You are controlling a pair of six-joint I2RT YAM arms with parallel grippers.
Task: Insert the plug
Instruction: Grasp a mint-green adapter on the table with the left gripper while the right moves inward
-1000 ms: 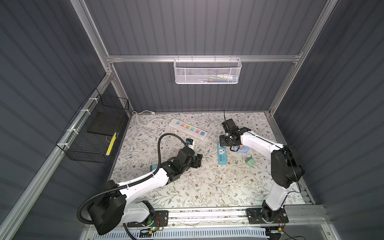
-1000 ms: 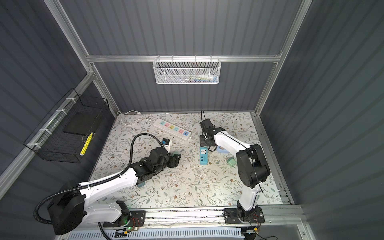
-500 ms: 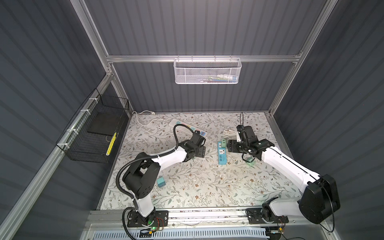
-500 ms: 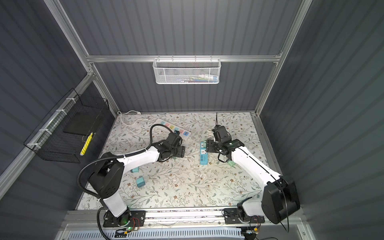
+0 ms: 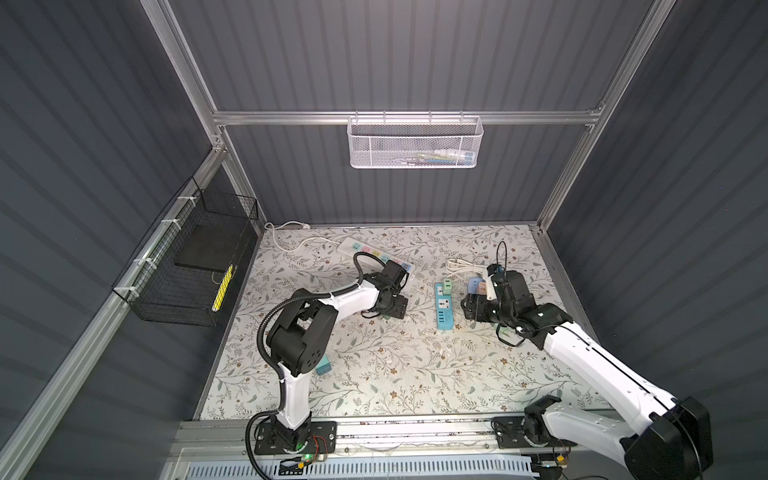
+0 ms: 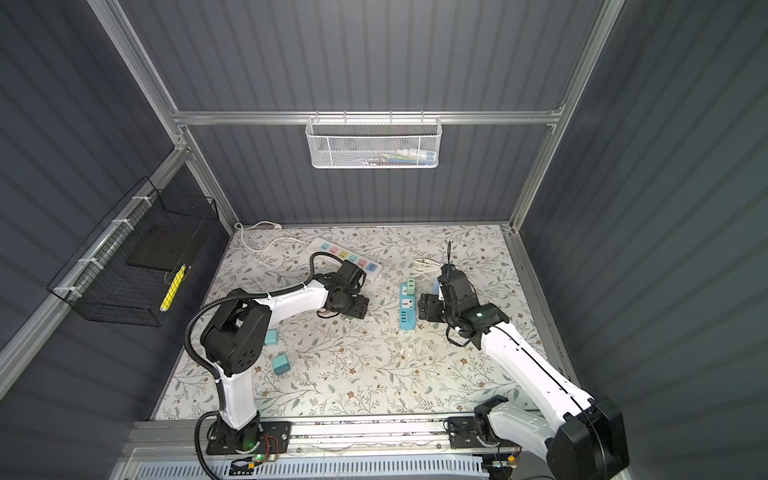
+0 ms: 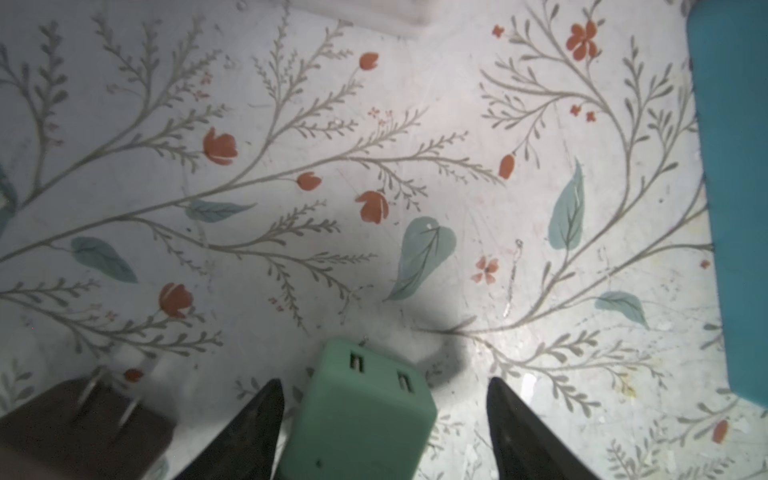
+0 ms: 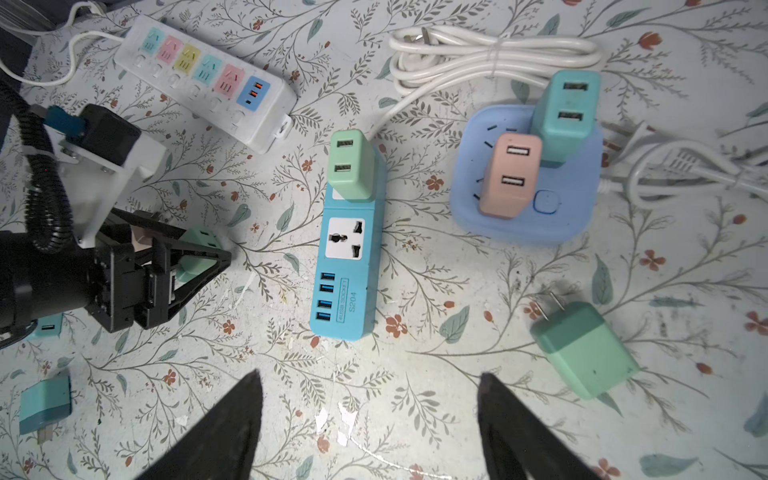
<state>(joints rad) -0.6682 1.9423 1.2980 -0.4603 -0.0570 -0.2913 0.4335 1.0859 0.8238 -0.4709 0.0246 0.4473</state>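
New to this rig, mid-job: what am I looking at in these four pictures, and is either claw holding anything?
Two white robot arms stand at a flowered table. Two pictures look down from overhead; the other two come from a camera on each wrist. The left claw straddles a mint charger, jaws open, not yet gripping. The right claw hangs open and empty near a blue power strip, which has a green charger plugged in. A white strip lies nearby.

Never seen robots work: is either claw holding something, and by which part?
Nothing is held. The left gripper stands open around the green charger, not clamping it; the right gripper is open, empty.
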